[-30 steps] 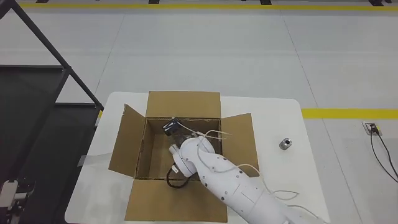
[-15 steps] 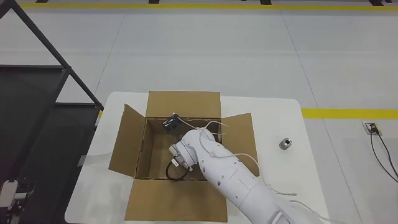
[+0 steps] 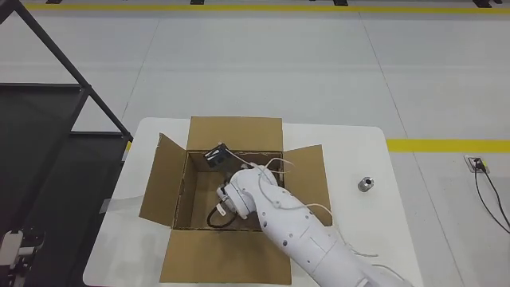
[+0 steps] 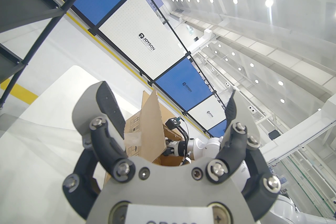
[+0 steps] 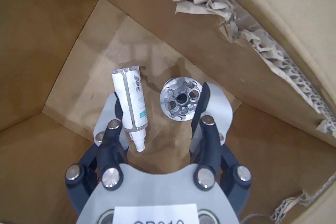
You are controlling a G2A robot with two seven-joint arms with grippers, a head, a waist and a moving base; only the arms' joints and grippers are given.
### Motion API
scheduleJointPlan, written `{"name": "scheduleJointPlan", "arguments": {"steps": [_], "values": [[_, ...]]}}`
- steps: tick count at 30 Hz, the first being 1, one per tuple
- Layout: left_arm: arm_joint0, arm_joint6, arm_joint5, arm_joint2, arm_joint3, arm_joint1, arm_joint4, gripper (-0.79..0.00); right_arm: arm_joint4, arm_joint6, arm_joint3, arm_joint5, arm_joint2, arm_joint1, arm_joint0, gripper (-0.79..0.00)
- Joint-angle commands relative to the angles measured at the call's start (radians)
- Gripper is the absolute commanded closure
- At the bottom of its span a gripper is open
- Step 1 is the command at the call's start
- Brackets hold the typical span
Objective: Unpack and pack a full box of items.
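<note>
An open cardboard box (image 3: 235,133) stands on the white table (image 3: 358,231). My right arm (image 3: 263,207) goes down into it from the front right. Inside, my right gripper (image 5: 160,92) hangs open just above the box floor. A white tube (image 5: 131,101) lies by one finger, partly in front of it. A round silver metal part (image 5: 181,101) lies close by the other finger. Neither is gripped. My left gripper (image 4: 168,93) is open, holds nothing and points upward, with the box (image 4: 151,125) beyond it.
A small silver metal piece (image 3: 365,183) stands on the table to the right of the box. The box's inner wall is torn, with ragged corrugated paper (image 5: 236,25) hanging. A dark metal rack (image 3: 48,127) stands left of the table.
My right arm has shifted a little to the left and farther into the box. The box and the silver piece on the table have not moved.
</note>
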Motion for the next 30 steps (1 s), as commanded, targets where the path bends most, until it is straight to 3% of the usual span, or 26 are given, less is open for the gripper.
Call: {"name": "scheduleJointPlan", "arguments": {"steps": [1,7,11,15,20,25,30], "values": [[0.0,0.0,0.0,0.0,0.0,0.0,0.0,-0.785,-0.023,0.009,-0.053,-0.001,0.015,0.011,-0.025,-0.72],[0.0,0.0,0.0,0.0,0.0,0.0,0.0,-0.785,-0.135,0.057,-0.345,-0.034,0.098,0.069,-0.162,-0.739],[0.0,0.0,0.0,0.0,0.0,0.0,0.0,-0.785,-0.268,0.121,-0.636,-0.068,0.168,0.117,-0.316,-0.767],[0.0,0.0,0.0,0.0,0.0,0.0,0.0,-0.785,-0.432,0.188,-0.921,-0.131,0.246,0.159,-0.478,-0.785],[0.0,0.0,0.0,0.0,0.0,0.0,0.0,-0.785,-0.563,0.192,-1.162,-0.226,0.358,0.195,-0.62,-0.785],[0.0,0.0,0.0,0.0,0.0,0.0,0.0,-0.785,-0.555,0.22,-1.299,-0.284,0.492,0.213,-0.709,-0.785],[0.0,0.0,0.0,0.0,0.0,0.0,0.0,-0.785,-0.555,0.22,-1.299,-0.284,0.492,0.213,-0.709,-0.785]]}}
